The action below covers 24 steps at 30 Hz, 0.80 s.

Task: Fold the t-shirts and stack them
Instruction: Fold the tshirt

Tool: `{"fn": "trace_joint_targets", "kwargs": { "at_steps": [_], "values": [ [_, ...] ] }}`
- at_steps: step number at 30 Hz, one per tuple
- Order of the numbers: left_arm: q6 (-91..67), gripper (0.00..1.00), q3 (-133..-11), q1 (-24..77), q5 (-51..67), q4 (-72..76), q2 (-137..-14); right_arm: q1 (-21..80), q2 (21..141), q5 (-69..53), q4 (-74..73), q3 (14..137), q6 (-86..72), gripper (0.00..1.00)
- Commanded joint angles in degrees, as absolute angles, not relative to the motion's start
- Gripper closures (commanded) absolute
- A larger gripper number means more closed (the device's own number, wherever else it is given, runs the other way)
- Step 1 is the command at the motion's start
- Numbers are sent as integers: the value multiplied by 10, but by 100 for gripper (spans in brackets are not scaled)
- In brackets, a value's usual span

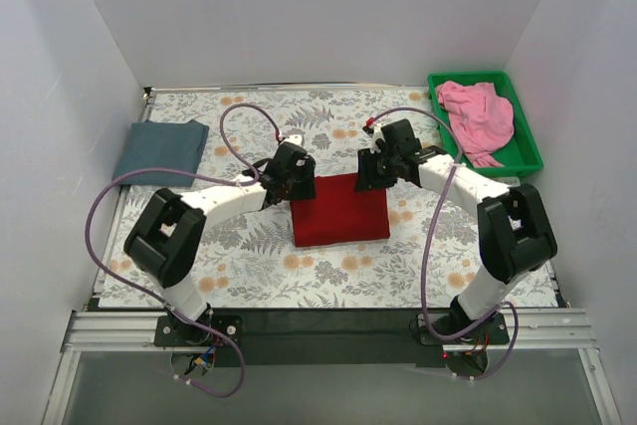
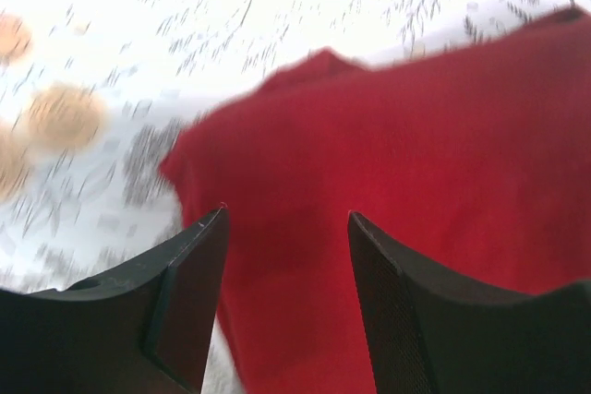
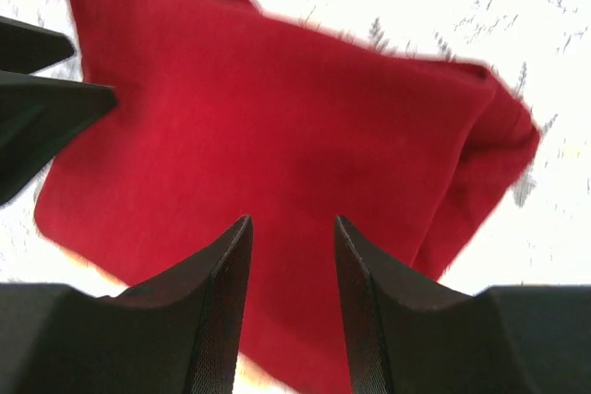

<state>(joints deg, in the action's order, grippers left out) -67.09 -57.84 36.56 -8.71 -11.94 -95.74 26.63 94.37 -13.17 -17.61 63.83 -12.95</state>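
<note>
Seen from above, the folded dark red t-shirt lies between the two grippers, with the left gripper at its far left corner and the right gripper at its far right corner. Only this view shows the slate blue-grey t-shirt folded well out beyond the left gripper and the pink t-shirt heaped in the green bin beyond the right one. Only the wrist views show each pair of jaws parted and holding nothing, with red cloth just beneath.
</note>
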Motion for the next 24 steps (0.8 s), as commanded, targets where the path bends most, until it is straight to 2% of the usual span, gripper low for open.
{"fn": "trace_joint_targets", "kwargs": {
  "at_steps": [1,4,8,12,13,16,19,24],
  "values": [
    [-639,49,-633,364,-108,-69,-1004,239,973,-172,-82,638,-141,60],
    [-630,49,-665,363,-105,-62,-1060,218,1018,-171,-61,642,-154,60],
    [-624,45,-691,363,-111,-82,-1076,198,1017,-191,-59,645,-168,63],
    [-636,38,-672,364,-120,-100,-999,198,952,-243,-57,624,-185,63],
    [-643,32,-666,366,-117,-108,-964,198,923,-255,-53,617,-191,62],
    [-672,23,-637,377,-107,-132,-883,207,868,-322,-22,570,-230,62],
    [-721,25,-604,389,-82,-159,-836,228,829,-358,42,511,-282,62],
    [-796,44,-516,400,18,-146,-808,264,835,-383,128,439,-334,63]
  ]
}}
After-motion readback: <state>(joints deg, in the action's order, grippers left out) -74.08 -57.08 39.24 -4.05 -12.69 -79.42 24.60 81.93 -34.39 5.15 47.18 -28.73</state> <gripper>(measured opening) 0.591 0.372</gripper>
